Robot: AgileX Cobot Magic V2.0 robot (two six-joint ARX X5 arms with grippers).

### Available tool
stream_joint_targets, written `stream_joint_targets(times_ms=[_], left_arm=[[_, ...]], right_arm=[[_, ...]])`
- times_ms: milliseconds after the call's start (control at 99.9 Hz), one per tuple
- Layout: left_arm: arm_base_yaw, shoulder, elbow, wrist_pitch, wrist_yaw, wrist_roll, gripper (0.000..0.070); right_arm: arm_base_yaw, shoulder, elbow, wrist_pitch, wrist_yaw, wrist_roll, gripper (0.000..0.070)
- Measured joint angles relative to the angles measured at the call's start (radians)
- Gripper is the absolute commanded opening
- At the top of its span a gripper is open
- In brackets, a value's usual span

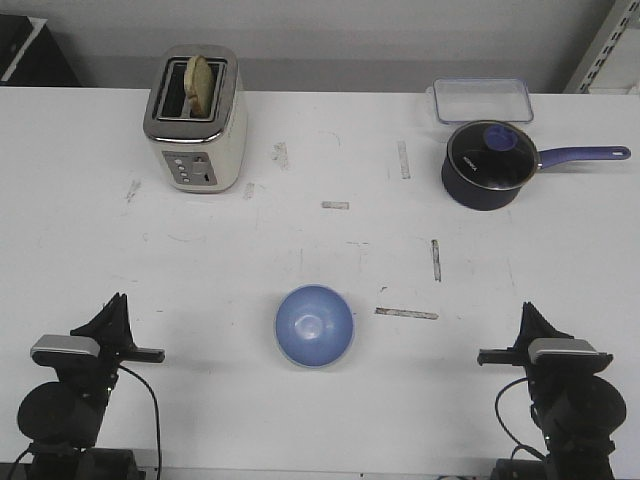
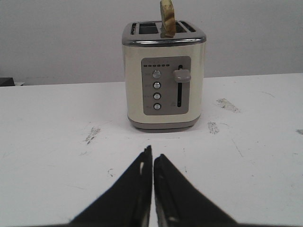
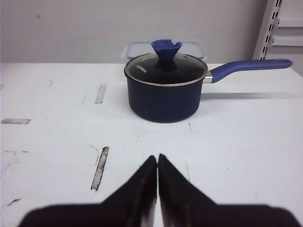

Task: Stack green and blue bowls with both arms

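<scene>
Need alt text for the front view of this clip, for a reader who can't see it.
A blue bowl sits upright near the front of a white table, between the shut left gripper and shut right gripper; no green bowl shows. Behind stand a cream toaster holding bread, a lidded navy saucepan and a clear container.

The blue bowl (image 1: 314, 325) sits alone at the counter (image 1: 300, 150) front, bare surface on every side; both end effectors could reach it unhindered. Far back stand obstacles: toaster (image 1: 195, 120) left; saucepan (image 1: 492, 164) and clear container (image 1: 482, 99) right.
</scene>
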Motion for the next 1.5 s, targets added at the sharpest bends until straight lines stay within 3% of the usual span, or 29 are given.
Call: stream_joint_targets(times_ms=[591,1001,1502], left_arm=[[0.0,-0.016,-0.005,0.01,0.0,0.0,0.0001],[0.013,-0.176,-0.339,0.222,0.006,0.0,0.0001],[0.013,-0.173,-0.34,0.214,0.012,0.0,0.0001]], right_arm=[[0.0,0.0,0.0,0.0,0.0,0.0,0.0],[0.0,0.0,0.0,0.0,0.0,0.0,0.0],[0.0,0.0,0.0,0.002,0.0,0.0,0.0]])
